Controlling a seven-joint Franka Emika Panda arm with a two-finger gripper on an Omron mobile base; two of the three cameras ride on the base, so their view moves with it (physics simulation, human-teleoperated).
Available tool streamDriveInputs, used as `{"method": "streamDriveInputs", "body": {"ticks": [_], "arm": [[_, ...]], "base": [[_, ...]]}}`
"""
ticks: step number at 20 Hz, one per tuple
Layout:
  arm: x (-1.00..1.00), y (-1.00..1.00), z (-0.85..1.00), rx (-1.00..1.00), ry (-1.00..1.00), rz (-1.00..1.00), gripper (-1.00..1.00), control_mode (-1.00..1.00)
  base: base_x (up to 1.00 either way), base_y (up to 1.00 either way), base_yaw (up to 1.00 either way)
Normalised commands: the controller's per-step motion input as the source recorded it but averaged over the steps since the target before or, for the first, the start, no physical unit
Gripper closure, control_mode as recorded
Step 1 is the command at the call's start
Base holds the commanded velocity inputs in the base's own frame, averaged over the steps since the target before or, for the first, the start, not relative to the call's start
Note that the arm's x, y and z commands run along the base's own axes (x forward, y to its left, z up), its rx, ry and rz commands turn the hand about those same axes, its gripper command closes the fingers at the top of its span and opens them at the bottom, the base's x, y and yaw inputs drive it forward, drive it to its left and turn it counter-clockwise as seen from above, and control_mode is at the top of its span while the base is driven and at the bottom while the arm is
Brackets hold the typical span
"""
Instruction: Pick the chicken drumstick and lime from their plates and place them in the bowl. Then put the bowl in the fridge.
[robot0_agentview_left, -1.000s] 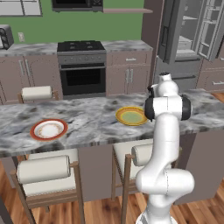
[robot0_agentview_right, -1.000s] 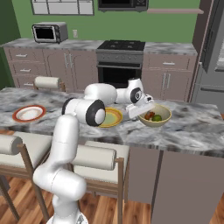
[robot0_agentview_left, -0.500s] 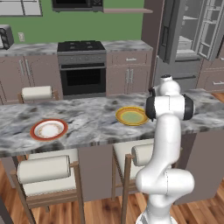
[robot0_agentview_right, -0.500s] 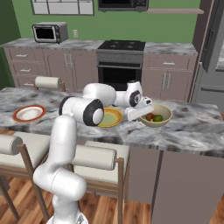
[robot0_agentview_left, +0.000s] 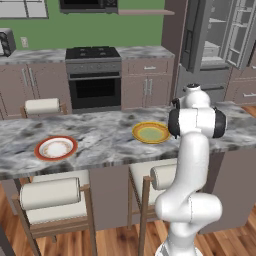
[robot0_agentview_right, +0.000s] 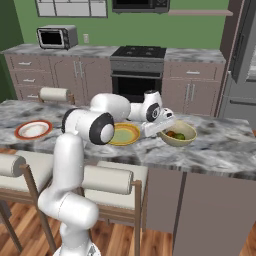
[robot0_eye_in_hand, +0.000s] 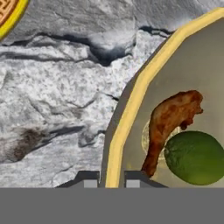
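With drumstick (robot0_eye_in_hand: 170, 120) and lime (robot0_eye_in_hand: 194, 157) in the bowl (robot0_eye_in_hand: 131, 100), the claw (robot0_eye_in_hand: 111, 178) pinches its 9 o'clock rim, so next comes lifting it level off the tabletop (robot0_eye_in_hand: 57, 109) toward the fridge (robot0_agentview_left: 210, 45).

Counter (robot0_eye_in_hand: 52, 87) veined grey marble; bowl (robot0_eye_in_hand: 131, 100) matt; drumstick (robot0_eye_in_hand: 170, 120) glossy.

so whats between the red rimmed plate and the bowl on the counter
The yellow plate lies between them, beside the bowl; from the red-rimmed plate to it the marble counter is bare. The right base view shows this, with the arm reaching over.
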Motion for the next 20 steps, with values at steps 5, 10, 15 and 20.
{"method": "streamDriveInputs", "body": {"ticks": [5, 10, 15, 20], "arm": [[-0.54, 0.23, 0.34, 0.0, -0.13, 0.0, 1.0, -1.0], [-0.4, 0.34, 0.26, -0.05, -0.1, 0.03, 1.0, -1.0], [-0.43, 0.39, 0.26, -0.08, -0.05, 0.18, 1.0, -1.0], [-0.42, 0.39, 0.37, -0.11, -0.01, 0.31, 1.0, -1.0]], "base": [[0.0, 0.0, 0.0], [0.0, 0.0, 0.0], [0.0, 0.0, 0.0], [0.0, 0.0, 0.0]]}}
